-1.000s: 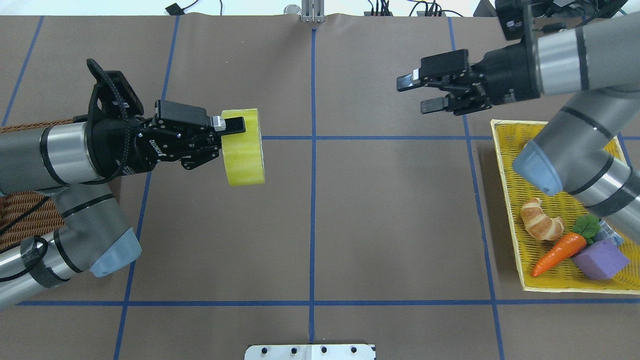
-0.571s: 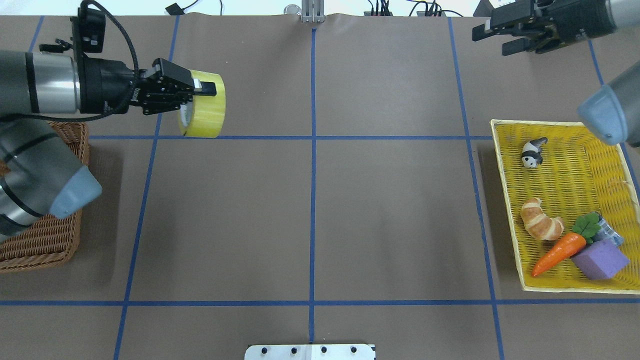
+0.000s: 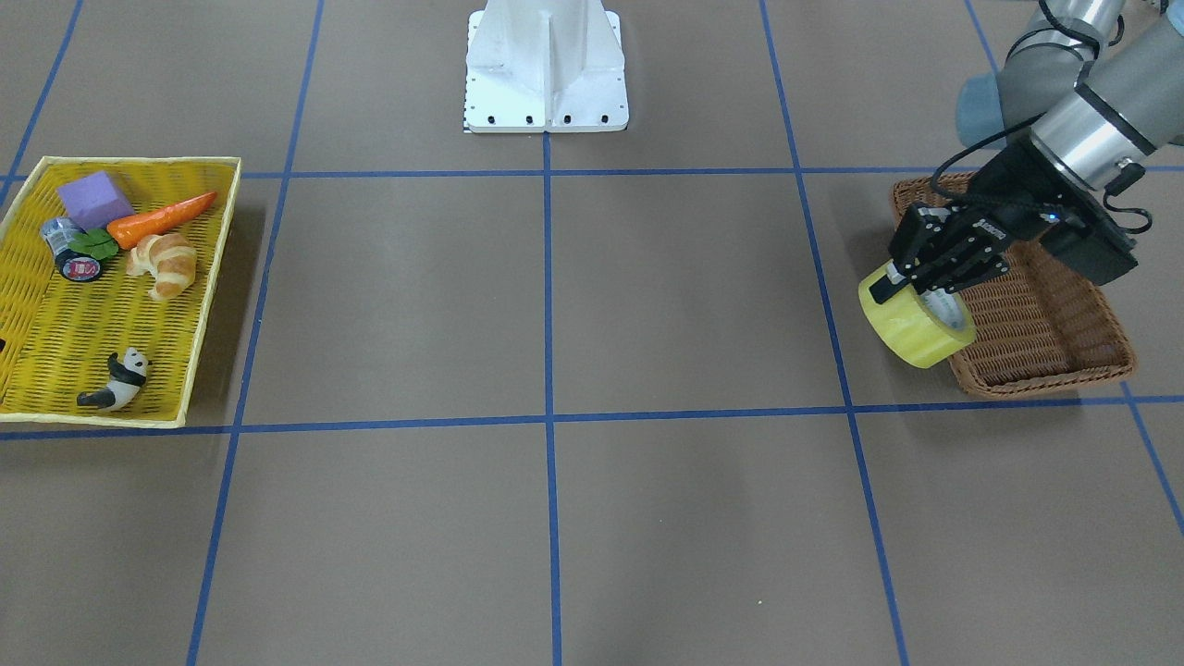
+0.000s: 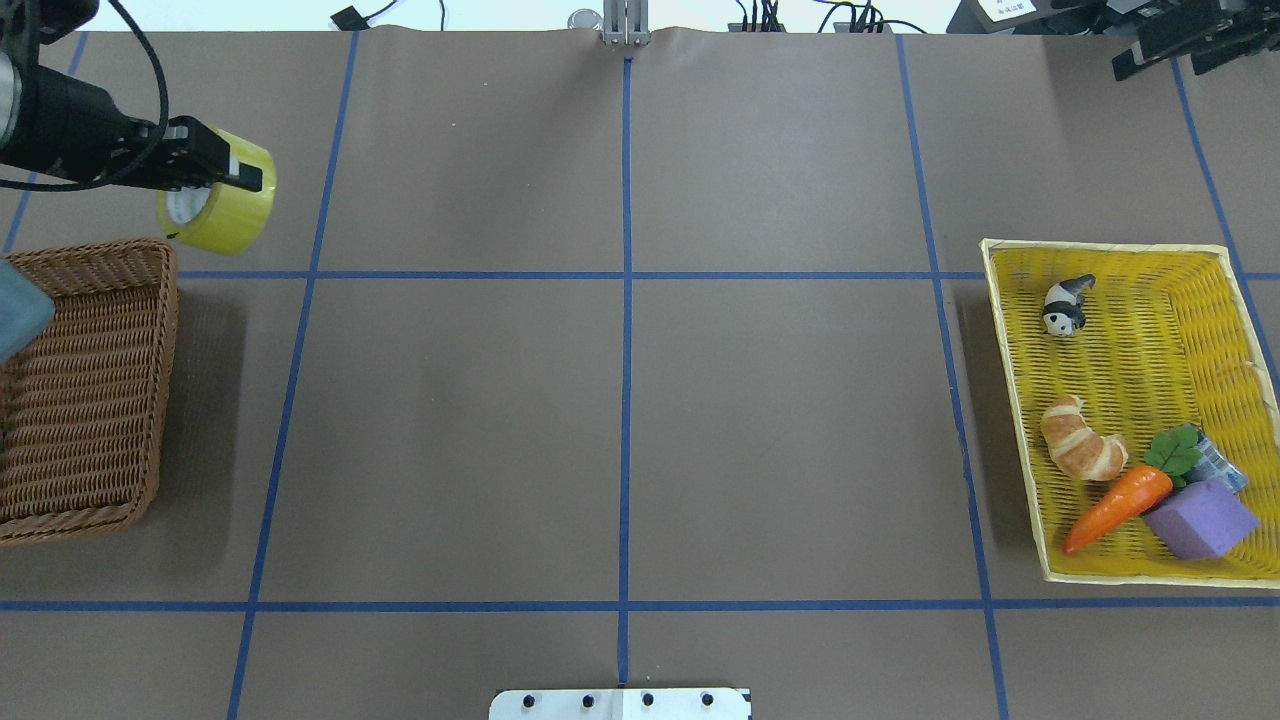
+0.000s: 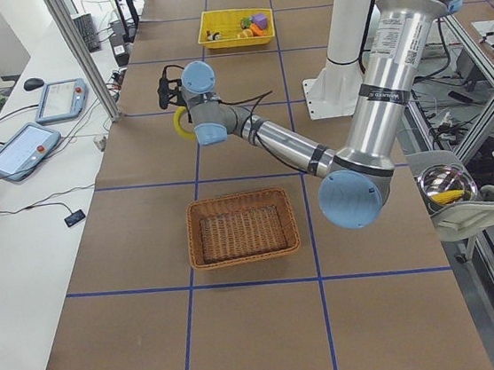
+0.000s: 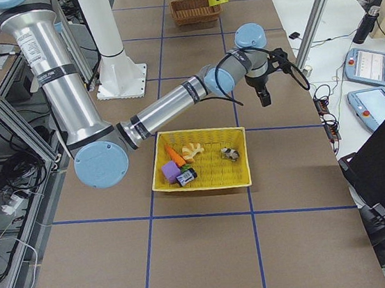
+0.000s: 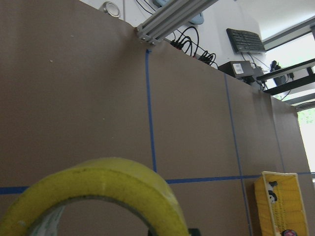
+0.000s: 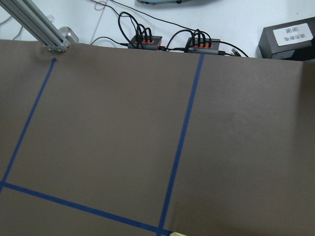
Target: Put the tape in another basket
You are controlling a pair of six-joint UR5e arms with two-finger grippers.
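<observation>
The left gripper has its jaws squeezed tight on the yellow tape. It holds the roll up in the air, tipped a bit. The tape is close to a corner of the brown basket but not inside it (nothing is in there). The right gripper is far off at the other end, jaws apart, holding nothing. Toys lie in the yellow tray.
</observation>
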